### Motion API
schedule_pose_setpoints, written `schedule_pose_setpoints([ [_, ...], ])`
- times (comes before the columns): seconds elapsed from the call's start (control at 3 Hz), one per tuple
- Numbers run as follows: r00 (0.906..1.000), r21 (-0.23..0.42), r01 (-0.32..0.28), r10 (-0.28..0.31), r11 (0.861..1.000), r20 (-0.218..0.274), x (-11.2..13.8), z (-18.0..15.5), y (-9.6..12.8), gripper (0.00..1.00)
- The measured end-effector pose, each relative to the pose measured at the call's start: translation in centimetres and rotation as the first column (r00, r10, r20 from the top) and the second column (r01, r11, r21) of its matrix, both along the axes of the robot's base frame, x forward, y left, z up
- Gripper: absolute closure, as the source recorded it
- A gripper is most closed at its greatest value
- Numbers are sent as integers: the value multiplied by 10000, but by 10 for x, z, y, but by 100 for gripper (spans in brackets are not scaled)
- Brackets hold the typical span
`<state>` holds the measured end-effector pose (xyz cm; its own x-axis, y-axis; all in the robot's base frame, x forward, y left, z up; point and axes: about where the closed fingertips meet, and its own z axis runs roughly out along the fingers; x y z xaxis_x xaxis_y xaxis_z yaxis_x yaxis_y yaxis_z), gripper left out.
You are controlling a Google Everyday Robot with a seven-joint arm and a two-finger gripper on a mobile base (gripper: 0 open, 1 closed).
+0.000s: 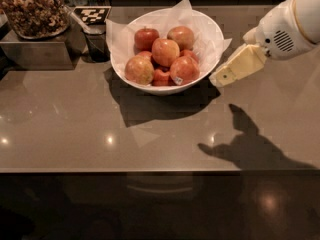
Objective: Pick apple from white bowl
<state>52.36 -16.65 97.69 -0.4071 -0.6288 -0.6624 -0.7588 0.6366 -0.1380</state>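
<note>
The white bowl (207, 31), lined with crinkled white paper, stands on the grey counter and holds several red-orange apples. The apple (185, 70) with a small pale sticker low on its skin lies at the bowl's front right. My gripper (223, 77) comes in from the right on a white arm; its cream fingertip hangs just beside the bowl's right rim, above the counter, a little right of the stickered apple. It holds nothing that I can see.
A clear container of nuts (34, 10) stands on a metal box (35, 51) at the back left. A dark cup (96, 43) and a checkered marker (91, 15) stand left of the bowl. The counter's front edge (150, 170) runs across the lower part of the view.
</note>
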Motion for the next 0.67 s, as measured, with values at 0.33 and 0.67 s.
schedule_pose_setpoints([
  [0.33, 10000, 1, -1, 1, 10000, 0, 0, 0, 0, 42],
  [0.67, 9993, 451, -370, 371, 9983, -29, -3, -6, 23, 58],
])
